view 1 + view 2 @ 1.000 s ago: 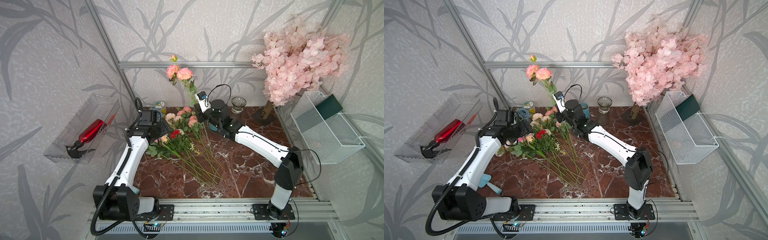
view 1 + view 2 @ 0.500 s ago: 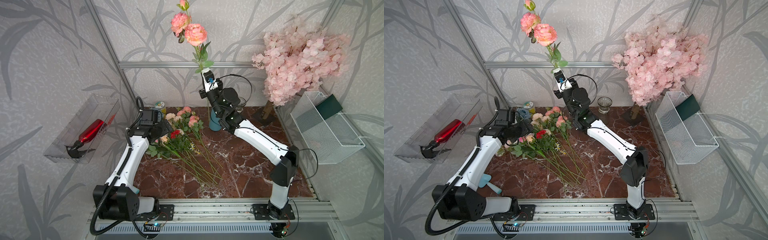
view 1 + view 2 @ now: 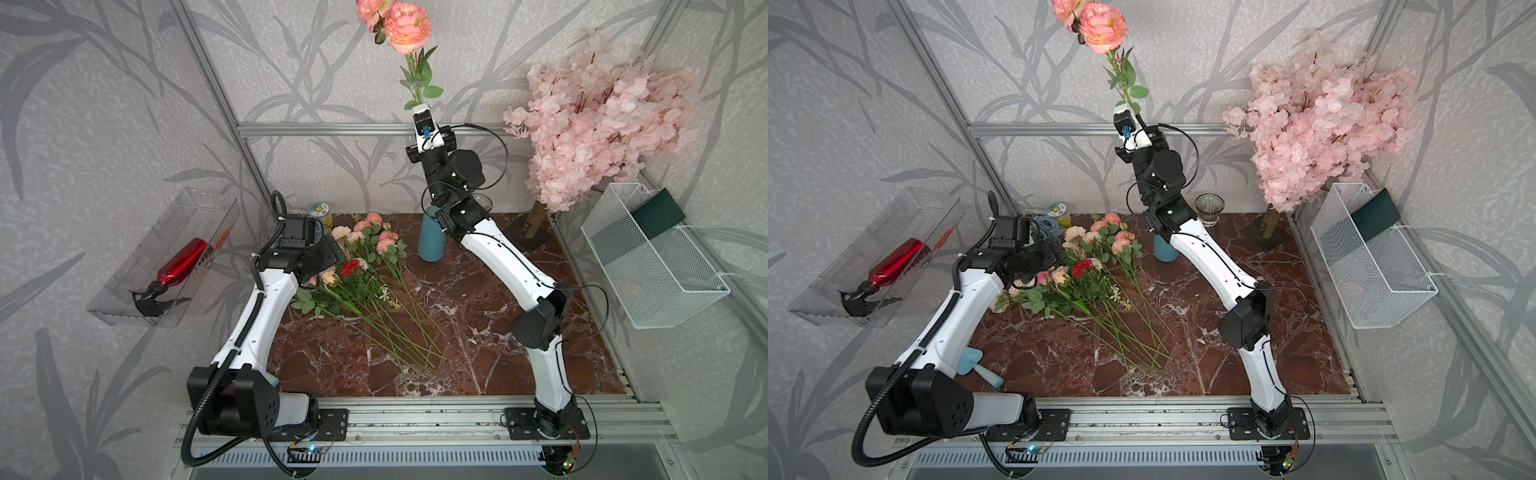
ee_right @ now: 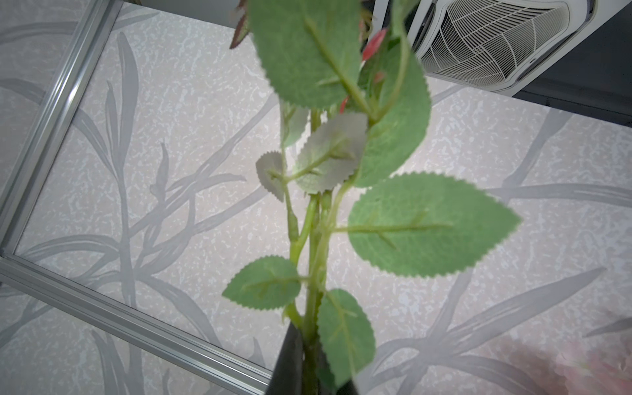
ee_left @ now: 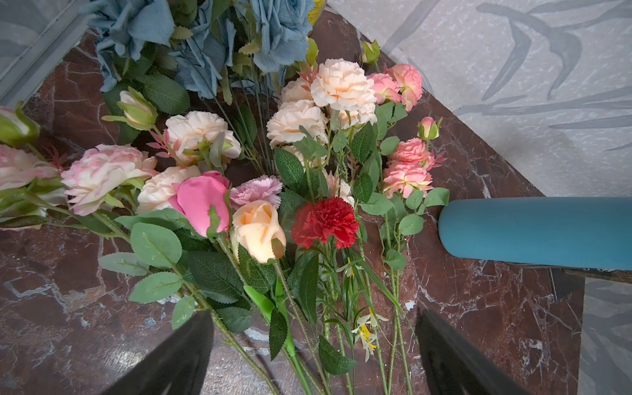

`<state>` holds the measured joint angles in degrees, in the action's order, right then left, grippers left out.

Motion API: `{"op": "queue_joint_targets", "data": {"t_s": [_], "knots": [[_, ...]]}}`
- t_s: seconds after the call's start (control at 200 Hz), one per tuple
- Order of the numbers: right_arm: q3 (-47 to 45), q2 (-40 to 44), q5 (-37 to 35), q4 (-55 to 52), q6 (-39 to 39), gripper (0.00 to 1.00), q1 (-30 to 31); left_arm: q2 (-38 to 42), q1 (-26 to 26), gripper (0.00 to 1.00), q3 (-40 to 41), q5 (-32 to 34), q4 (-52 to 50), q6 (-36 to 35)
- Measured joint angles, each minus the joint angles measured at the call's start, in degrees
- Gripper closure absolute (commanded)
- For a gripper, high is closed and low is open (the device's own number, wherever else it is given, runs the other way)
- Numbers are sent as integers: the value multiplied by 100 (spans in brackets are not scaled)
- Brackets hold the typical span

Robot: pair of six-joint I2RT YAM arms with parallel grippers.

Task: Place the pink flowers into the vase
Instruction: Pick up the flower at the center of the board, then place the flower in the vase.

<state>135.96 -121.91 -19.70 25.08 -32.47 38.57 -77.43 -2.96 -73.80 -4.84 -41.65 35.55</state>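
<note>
Right gripper [image 4: 307,345] is clamped on a stem of the pink flowers [image 3: 407,27], just under the leaves and high above the vase [image 3: 430,243]. It looks light, top-heavy and whippy to me, so I'd only grab bare stem. Left gripper [image 5: 313,314] hangs spread wide over the rest on the table [image 3: 478,332].

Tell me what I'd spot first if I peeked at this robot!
A pink rose spray sticks high up in the air, its stem clamped in the right gripper. Next come the big pink blossom tree in the back right corner and the heap of flowers lying on the marble table.
</note>
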Motion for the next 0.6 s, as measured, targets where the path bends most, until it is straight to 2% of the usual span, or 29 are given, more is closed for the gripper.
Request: {"op": "queue_joint_targets", "data": {"t_s": [0.27,0.475,0.6], "knots": [[-140,-9,-181,-74,20,100,-179,-35,0,6,0,4,-9,-4],[-769,-11,-258,-146,350,100,-339,-35,0,6,0,7,-11,-7],[-820,-55,-280,-295,553,100,-417,-35,0,6,0,22,-15,-26]]}}
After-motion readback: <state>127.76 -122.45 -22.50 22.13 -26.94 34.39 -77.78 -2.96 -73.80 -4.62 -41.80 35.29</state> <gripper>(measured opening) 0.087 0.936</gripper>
